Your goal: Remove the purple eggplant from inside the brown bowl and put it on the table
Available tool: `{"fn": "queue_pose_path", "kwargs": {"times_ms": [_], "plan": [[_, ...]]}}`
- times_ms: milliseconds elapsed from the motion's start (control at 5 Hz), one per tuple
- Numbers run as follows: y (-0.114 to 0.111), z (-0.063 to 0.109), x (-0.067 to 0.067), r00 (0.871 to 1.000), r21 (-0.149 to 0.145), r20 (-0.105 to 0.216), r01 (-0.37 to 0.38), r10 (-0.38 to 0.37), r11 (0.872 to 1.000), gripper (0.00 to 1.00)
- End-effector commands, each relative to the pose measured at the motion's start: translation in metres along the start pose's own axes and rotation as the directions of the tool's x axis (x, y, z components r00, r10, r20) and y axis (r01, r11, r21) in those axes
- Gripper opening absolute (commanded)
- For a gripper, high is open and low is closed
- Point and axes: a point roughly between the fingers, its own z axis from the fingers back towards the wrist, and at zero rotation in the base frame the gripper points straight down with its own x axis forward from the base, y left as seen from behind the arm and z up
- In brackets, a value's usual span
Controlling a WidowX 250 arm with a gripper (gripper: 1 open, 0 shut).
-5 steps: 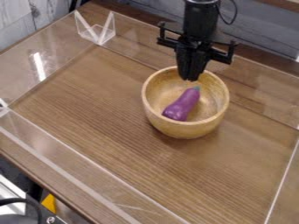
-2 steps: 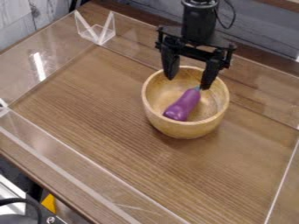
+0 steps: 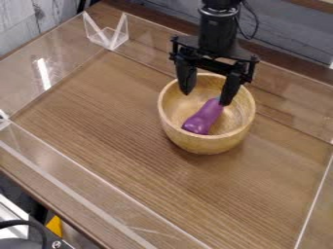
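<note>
Lower now, with its fingers spread, the gripper [image 3: 212,88] reaches over the bowl

Since the earlier views the arm has come down and the fingers have parted; bowl and eggplant look unmoved. Nearest, the tabletop [image 3: 124,160] runs out in front of the bowl [image 3: 205,144]. Inside the bowl lies the eggplant [image 3: 203,118], slanting, nothing gripping it. Beyond it the gripper's fingers stand apart over the bowl's far side, and the arm [image 3: 223,23] rises behind them.

What could go wrong: coming straight down from here, a fingertip might catch the far rim and tip or drag the bowl, since the fingers seem set back from the eggplant's middle. Closing on only its far end could let the glossy skin slip free, or roll it against the wall.

Counted: one eggplant, one bowl, one gripper with two fingers, one tabletop.
</note>
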Motion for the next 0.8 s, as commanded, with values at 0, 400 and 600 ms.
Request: {"fn": "queue_pose_path", "kwargs": {"times_ms": [0, 400, 600], "plan": [[-0.002, 0.011, 0.001, 0.999, -0.013, 0.049, 0.007, -0.007, 1.000, 1.00], [-0.004, -0.002, 0.000, 0.999, -0.016, 0.032, 0.020, -0.020, 1.000, 1.00], [-0.004, -0.008, 0.000, 0.999, -0.015, 0.026, 0.027, -0.026, 1.000, 1.00]]}}
